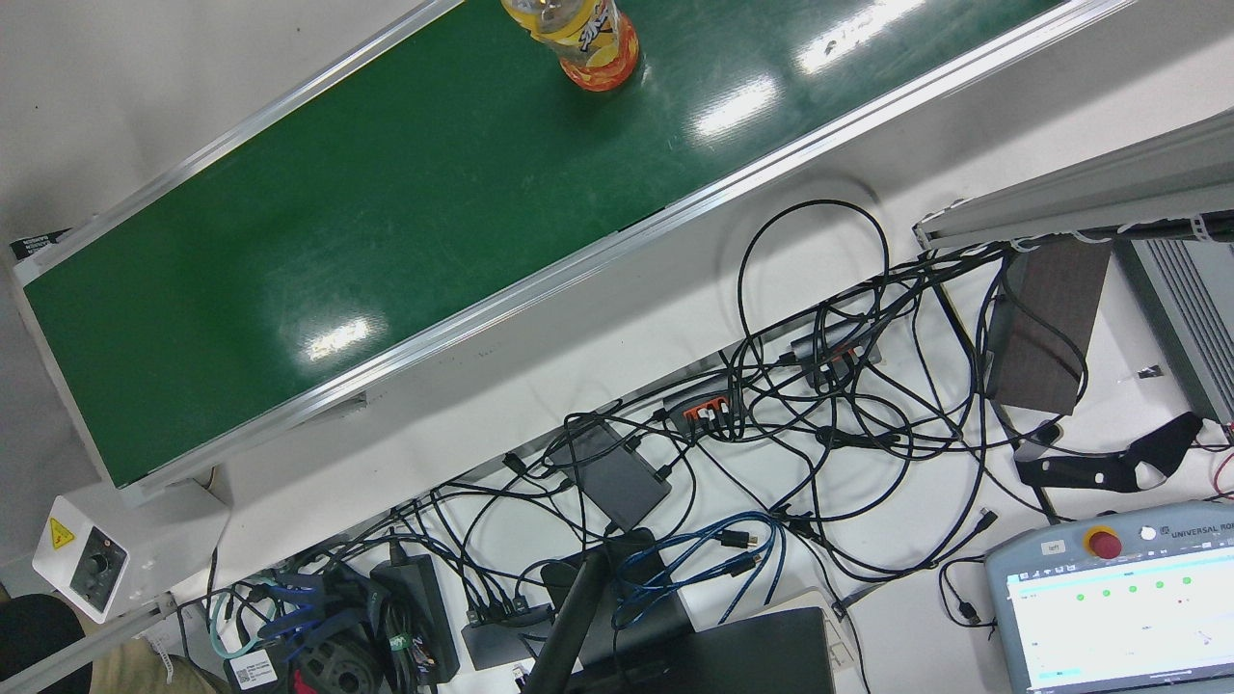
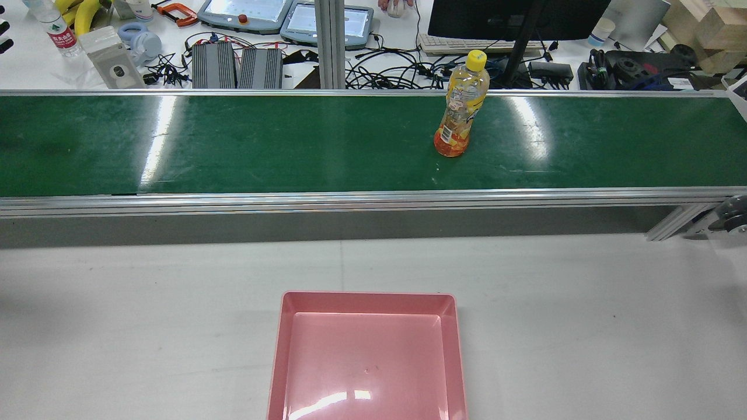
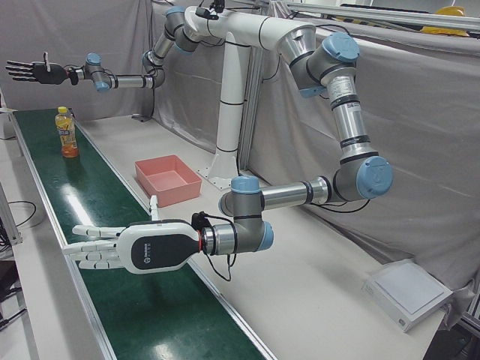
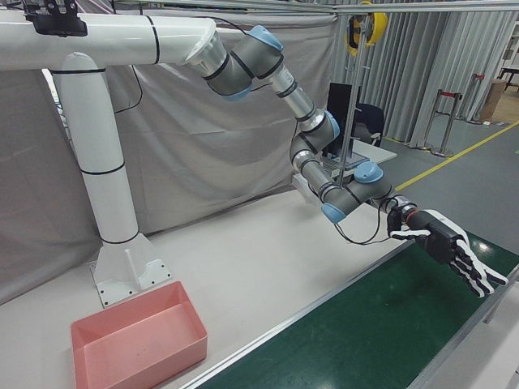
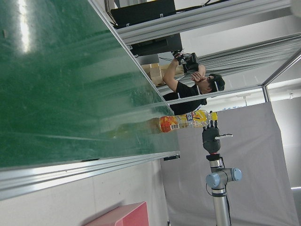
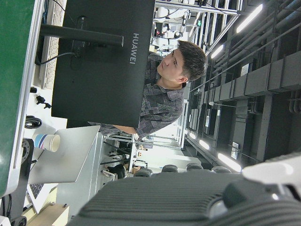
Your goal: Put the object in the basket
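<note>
An orange drink bottle (image 2: 461,111) with a yellow cap stands upright on the green conveyor belt (image 2: 233,146), right of centre in the rear view. It also shows as the bottle (image 1: 583,39), (image 3: 67,133), (image 5: 183,121). The pink basket (image 2: 367,295) sits empty on the white table in front of the belt; it appears again as the basket (image 3: 177,196), (image 4: 154,361). My left hand (image 3: 124,246), (image 4: 446,251) hovers flat and open over the belt, far from the bottle. My right hand (image 3: 34,72), (image 5: 211,132) is open with fingers spread, raised above the belt just beyond the bottle. Neither hand holds anything.
Behind the belt lies a desk with tangled cables (image 1: 819,405), teach pendants (image 2: 245,14), a monitor (image 6: 101,61) and power boxes (image 2: 236,67). Two people (image 6: 169,89), (image 5: 188,89) are on the far side. A white box (image 3: 409,296) lies on the table's corner.
</note>
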`<act>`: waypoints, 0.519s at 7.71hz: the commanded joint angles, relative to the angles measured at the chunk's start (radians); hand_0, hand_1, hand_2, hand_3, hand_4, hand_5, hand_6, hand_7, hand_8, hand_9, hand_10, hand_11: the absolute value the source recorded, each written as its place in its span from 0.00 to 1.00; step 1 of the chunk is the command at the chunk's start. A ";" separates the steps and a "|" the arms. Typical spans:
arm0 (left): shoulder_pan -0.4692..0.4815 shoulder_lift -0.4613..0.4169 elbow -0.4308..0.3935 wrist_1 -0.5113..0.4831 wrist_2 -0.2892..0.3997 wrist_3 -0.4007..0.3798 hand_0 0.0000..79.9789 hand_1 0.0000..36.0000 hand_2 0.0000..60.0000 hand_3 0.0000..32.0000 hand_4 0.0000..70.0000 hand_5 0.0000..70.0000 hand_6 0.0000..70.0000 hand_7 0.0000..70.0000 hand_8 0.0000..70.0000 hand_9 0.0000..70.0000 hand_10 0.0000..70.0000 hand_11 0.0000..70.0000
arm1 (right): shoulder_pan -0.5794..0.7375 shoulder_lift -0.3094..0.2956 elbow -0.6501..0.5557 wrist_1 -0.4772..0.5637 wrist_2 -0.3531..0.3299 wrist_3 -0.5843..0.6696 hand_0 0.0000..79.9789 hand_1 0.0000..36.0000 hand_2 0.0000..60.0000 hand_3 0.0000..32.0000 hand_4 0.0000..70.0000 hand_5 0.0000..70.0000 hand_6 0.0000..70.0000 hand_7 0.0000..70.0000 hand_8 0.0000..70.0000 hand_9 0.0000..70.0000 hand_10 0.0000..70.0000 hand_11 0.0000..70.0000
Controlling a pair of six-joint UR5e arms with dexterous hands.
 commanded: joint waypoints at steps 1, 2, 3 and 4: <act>0.002 0.000 0.000 0.000 0.000 0.000 0.64 0.18 0.00 0.00 0.24 0.14 0.00 0.00 0.08 0.14 0.09 0.15 | 0.000 -0.001 0.000 0.000 0.000 0.000 0.00 0.00 0.00 0.00 0.00 0.00 0.00 0.00 0.00 0.00 0.00 0.00; 0.000 0.000 0.000 0.000 0.000 0.000 0.64 0.18 0.00 0.00 0.24 0.13 0.00 0.00 0.07 0.14 0.09 0.15 | 0.000 0.000 0.000 0.000 0.000 0.000 0.00 0.00 0.00 0.00 0.00 0.00 0.00 0.00 0.00 0.00 0.00 0.00; 0.000 -0.001 0.000 0.000 0.000 0.000 0.64 0.18 0.00 0.00 0.24 0.13 0.00 0.00 0.08 0.14 0.09 0.14 | 0.000 0.000 0.000 0.000 0.000 0.000 0.00 0.00 0.00 0.00 0.00 0.00 0.00 0.00 0.00 0.00 0.00 0.00; 0.002 -0.001 0.000 0.000 0.000 0.000 0.64 0.17 0.00 0.00 0.24 0.14 0.00 0.00 0.08 0.14 0.09 0.15 | 0.000 -0.001 0.000 0.000 0.000 0.000 0.00 0.00 0.00 0.00 0.00 0.00 0.00 0.00 0.00 0.00 0.00 0.00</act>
